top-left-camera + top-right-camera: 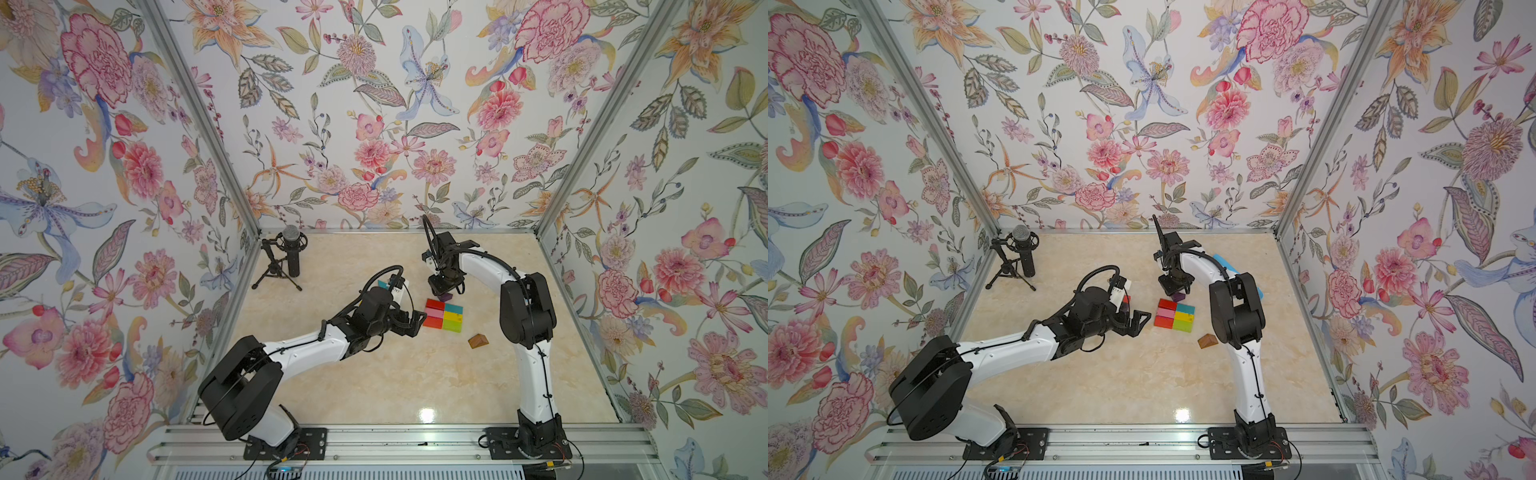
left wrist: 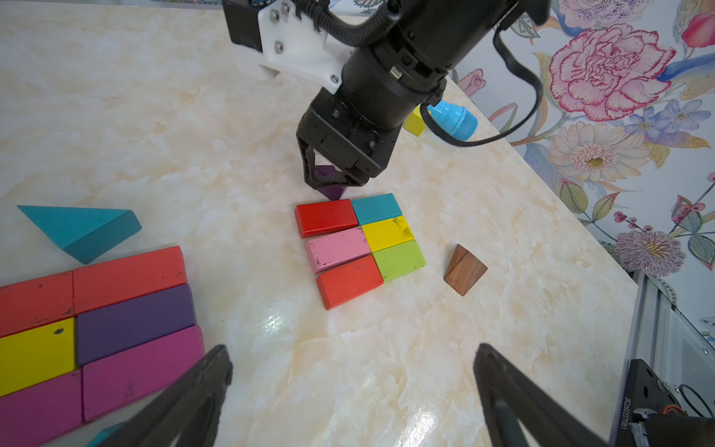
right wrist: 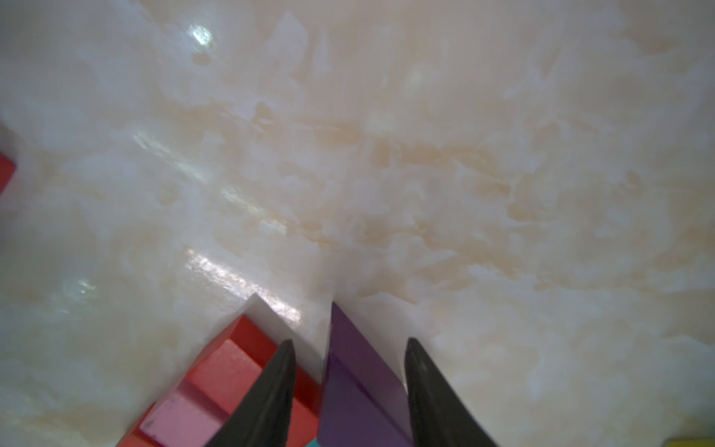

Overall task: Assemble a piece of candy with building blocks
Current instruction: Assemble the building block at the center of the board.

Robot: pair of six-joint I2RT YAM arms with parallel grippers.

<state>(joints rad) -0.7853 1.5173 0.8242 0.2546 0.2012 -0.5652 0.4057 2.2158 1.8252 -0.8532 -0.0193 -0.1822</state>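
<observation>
Right gripper, both top views: I hang it tip-down at the far edge of the six-brick panel, straddling the purple wedge, which rests on the table just beside the red and teal bricks. My left gripper hangs raised at the panel's side, spread wide and holding nothing. The brown wedge sits apart on the near side.

Left wrist view: the right gripper has the purple wedge between its jaws. The panel reads red, teal, pink, yellow, orange-red and green, laid flush, with paint scuffed at several edges. The brown wedge shows bare wood grain. Spare bricks and a teal wedge lie near my left jaws.

Right wrist view: my fingers are narrowly parted. Bare table shows between one of them and the wedge, so I judge the wedge unclamped. A strip of table also separates it from the red brick.

Hazards, as I judge them: the finger next to the red brick could drag it on a crooked lift and break the panel's square. The other finger, close against the wedge's slope, could catch and twist it. The strip of table may leave the candy's end unjoined.
</observation>
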